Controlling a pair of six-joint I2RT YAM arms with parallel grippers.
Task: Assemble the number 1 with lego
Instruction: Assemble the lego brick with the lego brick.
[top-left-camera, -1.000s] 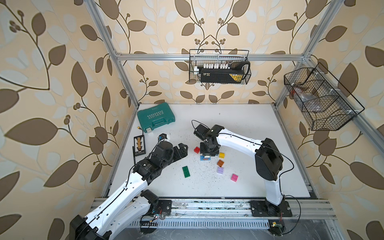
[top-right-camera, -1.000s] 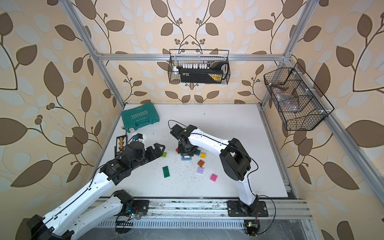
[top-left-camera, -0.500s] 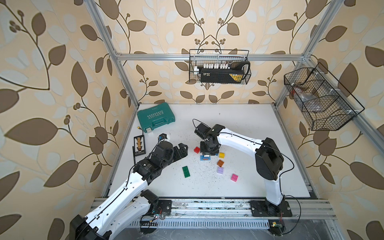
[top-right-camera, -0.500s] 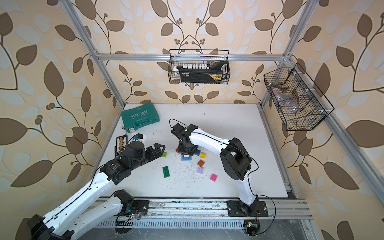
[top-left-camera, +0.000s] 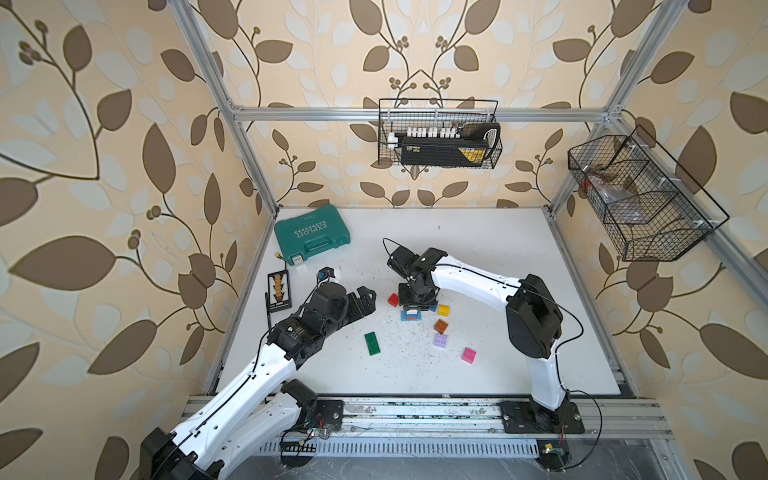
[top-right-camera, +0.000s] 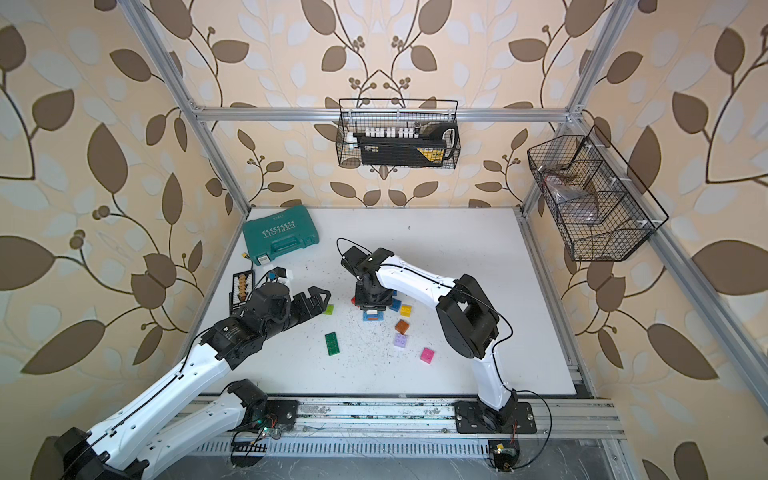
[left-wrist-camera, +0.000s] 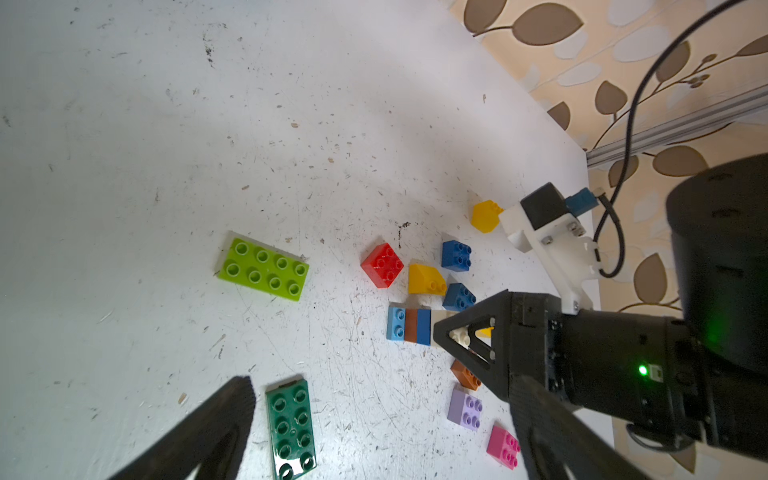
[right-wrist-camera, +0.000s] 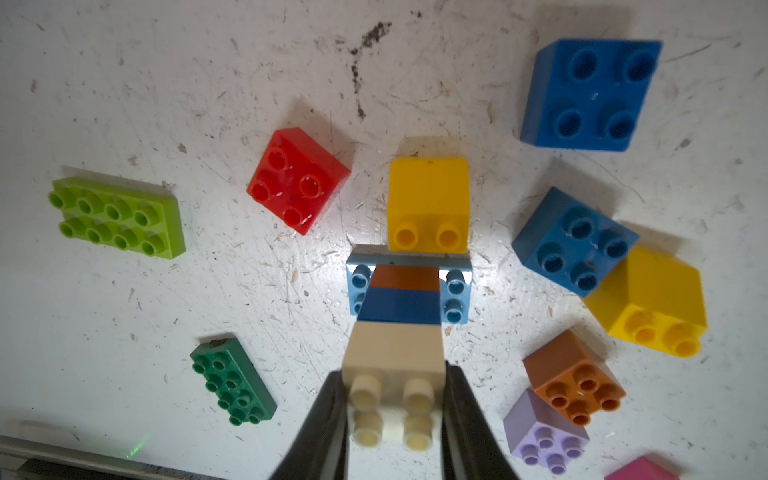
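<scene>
Four layers make up the stack (right-wrist-camera: 399, 305) near the middle of the table (top-left-camera: 498, 249): a light blue plate (right-wrist-camera: 455, 286) as base, then brown, blue and a cream brick (right-wrist-camera: 395, 353) on top, which your right gripper (right-wrist-camera: 395, 386) clamps from both sides. You find a yellow sloped brick (right-wrist-camera: 428, 195) just behind the base plate and a red brick (right-wrist-camera: 297, 180) lying loose close by. Your left gripper (top-left-camera: 365, 302) hovers near the lime plate (left-wrist-camera: 262, 268), jaws spread wide and holding nothing.

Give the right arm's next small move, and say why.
Probably open the right tool and lift straight up. It is shut on the cream brick, which looks seated flush on the stack's blue brick, above the brown brick and the light-blue plate.
</scene>
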